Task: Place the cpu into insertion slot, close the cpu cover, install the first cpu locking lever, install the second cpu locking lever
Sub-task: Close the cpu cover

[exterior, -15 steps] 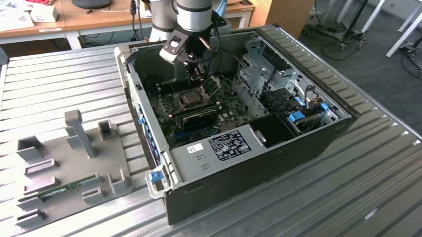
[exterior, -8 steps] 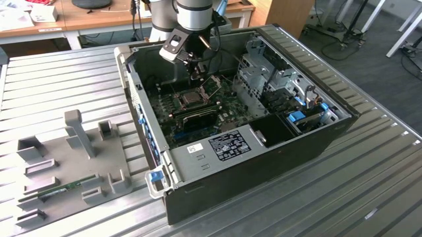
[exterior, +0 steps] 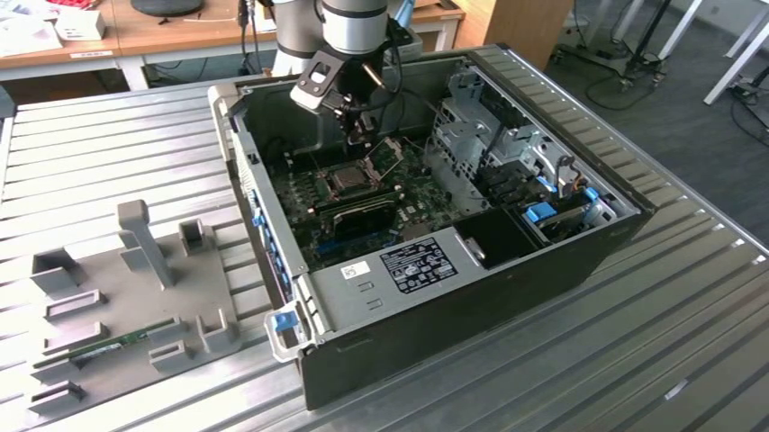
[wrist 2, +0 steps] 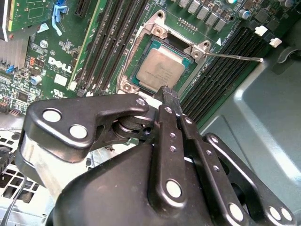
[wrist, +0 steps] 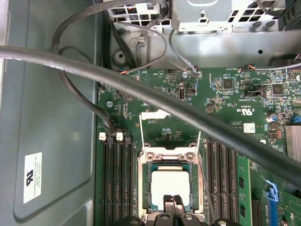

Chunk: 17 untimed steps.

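In the exterior view your pincer, clenched empty, hangs at twelve o'clock of the cpu: probably light, stiff, fragile, best held by opposite edges.

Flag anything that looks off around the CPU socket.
Nothing looks damaged or askew. The cpu lies flat and square in the insertion slot. The cpu cover stands open, and a locking lever juts free to one side. The shut pincer hangs over the cpu's edge.
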Each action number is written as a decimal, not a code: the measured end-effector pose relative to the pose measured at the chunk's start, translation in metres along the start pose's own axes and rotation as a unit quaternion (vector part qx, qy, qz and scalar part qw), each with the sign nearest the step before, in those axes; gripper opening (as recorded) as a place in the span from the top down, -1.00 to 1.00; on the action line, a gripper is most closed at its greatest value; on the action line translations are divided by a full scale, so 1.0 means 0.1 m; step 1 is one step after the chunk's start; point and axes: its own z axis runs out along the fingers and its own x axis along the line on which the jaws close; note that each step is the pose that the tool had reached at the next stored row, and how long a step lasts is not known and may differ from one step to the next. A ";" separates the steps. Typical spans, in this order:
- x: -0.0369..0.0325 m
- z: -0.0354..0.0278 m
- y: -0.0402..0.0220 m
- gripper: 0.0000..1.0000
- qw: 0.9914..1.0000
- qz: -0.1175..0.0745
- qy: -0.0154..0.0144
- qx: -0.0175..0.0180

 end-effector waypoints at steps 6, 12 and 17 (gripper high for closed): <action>0.000 -0.001 0.010 0.80 1.000 0.000 0.000 0.000; 0.001 0.002 0.042 0.80 1.000 0.000 0.000 0.000; 0.001 0.003 0.072 0.80 1.000 0.000 0.000 0.000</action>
